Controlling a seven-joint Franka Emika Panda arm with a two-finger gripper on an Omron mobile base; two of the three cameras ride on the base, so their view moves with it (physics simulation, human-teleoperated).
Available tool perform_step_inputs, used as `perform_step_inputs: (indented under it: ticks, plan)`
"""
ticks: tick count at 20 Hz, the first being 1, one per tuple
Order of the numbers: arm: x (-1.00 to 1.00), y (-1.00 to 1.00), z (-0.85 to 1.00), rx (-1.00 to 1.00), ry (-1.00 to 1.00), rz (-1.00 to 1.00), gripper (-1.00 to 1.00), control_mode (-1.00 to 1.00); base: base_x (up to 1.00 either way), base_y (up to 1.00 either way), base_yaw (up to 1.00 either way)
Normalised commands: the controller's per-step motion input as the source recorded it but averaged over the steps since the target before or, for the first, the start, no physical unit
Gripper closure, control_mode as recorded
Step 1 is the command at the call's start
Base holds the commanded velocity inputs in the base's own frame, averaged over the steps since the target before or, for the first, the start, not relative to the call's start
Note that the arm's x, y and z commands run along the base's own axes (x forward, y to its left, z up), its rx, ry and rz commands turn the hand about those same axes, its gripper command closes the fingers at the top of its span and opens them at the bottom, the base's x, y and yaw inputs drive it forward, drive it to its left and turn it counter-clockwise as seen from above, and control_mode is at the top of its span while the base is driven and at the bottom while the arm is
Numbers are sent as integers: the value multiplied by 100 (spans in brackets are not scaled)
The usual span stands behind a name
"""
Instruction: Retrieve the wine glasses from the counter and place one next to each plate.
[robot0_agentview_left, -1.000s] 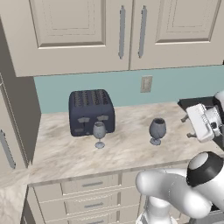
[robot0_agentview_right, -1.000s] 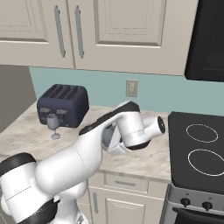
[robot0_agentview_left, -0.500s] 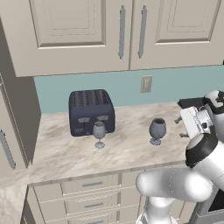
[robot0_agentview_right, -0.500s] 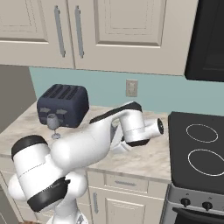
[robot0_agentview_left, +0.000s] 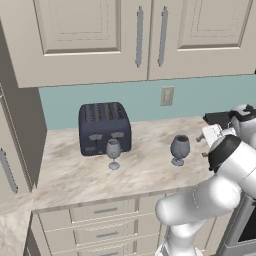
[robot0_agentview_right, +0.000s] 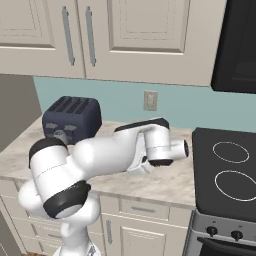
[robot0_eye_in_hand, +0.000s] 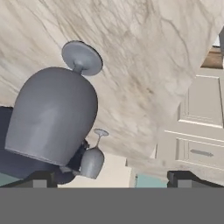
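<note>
I have the gripper spread wide, empty, beside the nearer wine glass. I judge it light, fragile, slippery; I'd grip the bowl.

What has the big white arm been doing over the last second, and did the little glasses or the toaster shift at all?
The white arm swung its elbow round and brought its open gripper in closer beside the right-hand smoky grey stemmed glass, without touching it. Nothing was grasped or released. Both glasses, the other in front of the dark blue toaster, stayed upright on the beige marbled counter.
</note>
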Motion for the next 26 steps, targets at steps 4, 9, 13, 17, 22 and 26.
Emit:
perform_step_inputs:
  ticks: [4,9,13,17,22,26]
  plan:
    - [4,-6,-18,7,1,8,-100,-100,0,0,0]
    - [14,0,-24,1,2,1,-100,-100,0,0,0]
    - [11,0,-26,0,4,0,-100,-100,0,0,0]
    - [18,0,-25,0,5,0,-100,-100,0,0,0]
    - [25,0,-27,0,4,0,-100,-100,0,0,0]
    - [22,0,-25,2,6,0,-100,-100,0,0,0]
